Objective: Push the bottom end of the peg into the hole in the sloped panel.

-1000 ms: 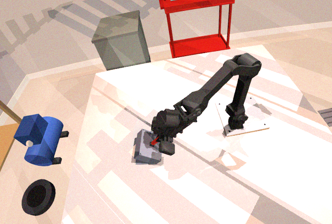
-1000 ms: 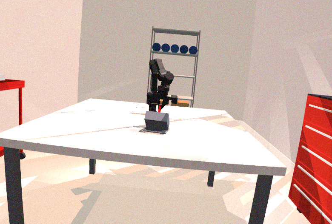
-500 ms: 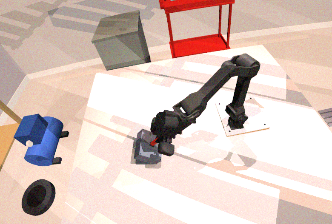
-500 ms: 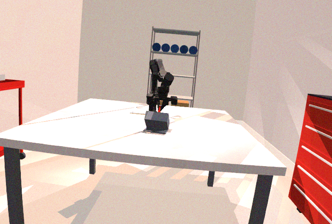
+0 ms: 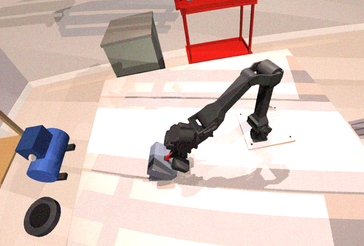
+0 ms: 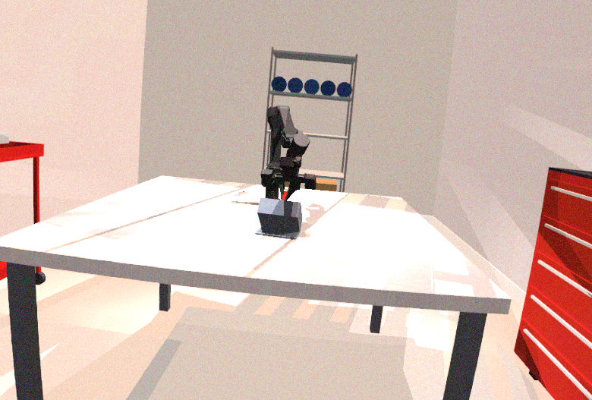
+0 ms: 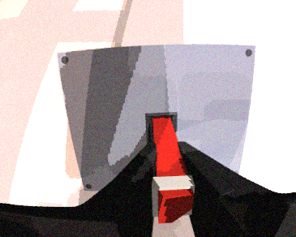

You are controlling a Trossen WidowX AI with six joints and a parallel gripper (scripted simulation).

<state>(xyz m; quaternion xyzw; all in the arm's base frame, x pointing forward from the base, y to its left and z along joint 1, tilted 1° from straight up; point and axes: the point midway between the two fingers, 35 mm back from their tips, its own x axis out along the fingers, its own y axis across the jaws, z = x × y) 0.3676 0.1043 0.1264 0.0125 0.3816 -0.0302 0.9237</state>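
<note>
Progress: pick-up done, my gripper [image 5: 172, 155] [image 6: 284, 198] [image 7: 166, 150] pinching 1 red square peg [image 5: 168, 157] [image 6: 284, 194] [image 7: 167, 152], its tip at the sloped panel's [image 5: 157, 154] [image 6: 279, 207] [image 7: 209, 89] square hole [image 7: 148, 126]; full seating, release and retreat apparently remain.

Robot arm [image 5: 234, 95] [image 6: 281, 146]: matte blk/dk grey, chunky angular links, rounded cyl. elbow housing [image 5: 269, 67], open slot nr wrist. Gripper [image 5: 171, 157] [image 6: 283, 198] [image 7: 166, 150] also blk, w/ tapered fingers. White rect. base plate [image 5: 245, 144], dk screws nr corners.
</note>
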